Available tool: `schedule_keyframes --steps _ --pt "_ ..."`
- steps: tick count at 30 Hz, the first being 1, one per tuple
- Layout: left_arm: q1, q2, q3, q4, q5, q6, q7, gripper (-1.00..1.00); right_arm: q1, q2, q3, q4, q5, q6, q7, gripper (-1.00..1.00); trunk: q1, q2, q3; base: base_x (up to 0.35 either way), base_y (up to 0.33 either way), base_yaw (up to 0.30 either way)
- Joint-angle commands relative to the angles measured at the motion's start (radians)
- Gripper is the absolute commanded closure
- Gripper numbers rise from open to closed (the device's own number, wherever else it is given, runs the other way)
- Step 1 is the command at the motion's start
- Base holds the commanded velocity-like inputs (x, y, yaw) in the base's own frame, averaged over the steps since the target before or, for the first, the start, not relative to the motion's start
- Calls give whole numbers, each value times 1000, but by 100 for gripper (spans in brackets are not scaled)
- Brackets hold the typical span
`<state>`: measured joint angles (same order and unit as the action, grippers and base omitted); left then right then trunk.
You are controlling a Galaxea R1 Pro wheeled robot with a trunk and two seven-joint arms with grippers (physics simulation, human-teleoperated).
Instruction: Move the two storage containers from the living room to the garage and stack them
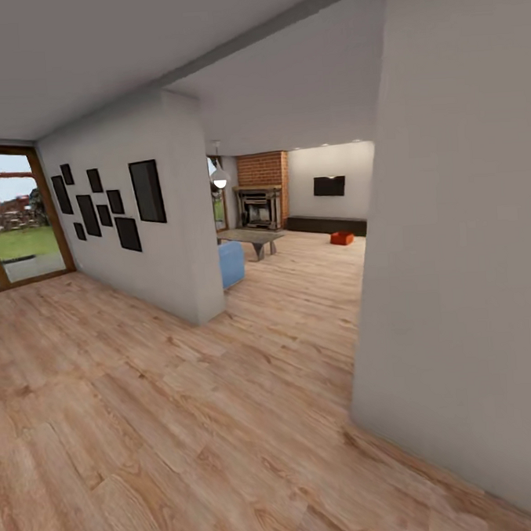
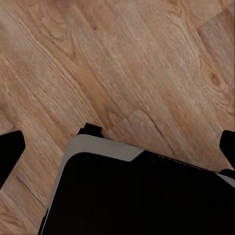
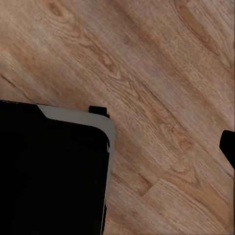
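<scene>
Far ahead through the opening, a small orange-red storage container [image 1: 342, 238] sits on the pale plank floor of the living room [image 1: 296, 256], in front of the long low dark cabinet [image 1: 326, 225]. It is too small to tell whether it is one bin or two. My left gripper [image 2: 119, 149] hangs open over the wood floor, holding nothing, with a dark fingertip [image 2: 10, 152] at each side of its wrist view. My right gripper [image 3: 117, 147] also stands open and holds nothing; one fingertip [image 3: 228, 146] shows, and the other is lost against my black base.
A white wall [image 1: 453, 246] stands close on the right, and a partition wall with black picture frames [image 1: 137, 218] on the left. Beyond are a brick fireplace [image 1: 262, 189], a black TV [image 1: 329, 186], a low table [image 1: 252, 237] and a blue seat [image 1: 232, 264]. My base [image 2: 137, 196] is below both wrists.
</scene>
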<state>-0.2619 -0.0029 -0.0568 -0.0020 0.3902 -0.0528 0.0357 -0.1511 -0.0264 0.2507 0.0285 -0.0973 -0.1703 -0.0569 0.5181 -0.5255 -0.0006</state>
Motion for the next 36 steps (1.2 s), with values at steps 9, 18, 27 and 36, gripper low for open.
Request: schedule_keyframes --steps 9,18,27,36 --pt "0 0 -6 1 6 -2 3 -100 -1 0 9 3 -10 -6 0 -100 1 0 0 324 0 270" --pt "0 0 -6 1 6 -2 2 -100 -1 0 7 3 -10 -6 -1 -100 1 0 0 324 0 270" --pt "0 0 -6 1 6 -4 3 -100 -1 -3 3 3 -16 -6 4 -100 1 0 0 324 0 168" --pt "0 -2 -6 1 6 -4 2 -100 -1 -4 7 2 -12 -5 2 -100 1 0 0 324 0 4"
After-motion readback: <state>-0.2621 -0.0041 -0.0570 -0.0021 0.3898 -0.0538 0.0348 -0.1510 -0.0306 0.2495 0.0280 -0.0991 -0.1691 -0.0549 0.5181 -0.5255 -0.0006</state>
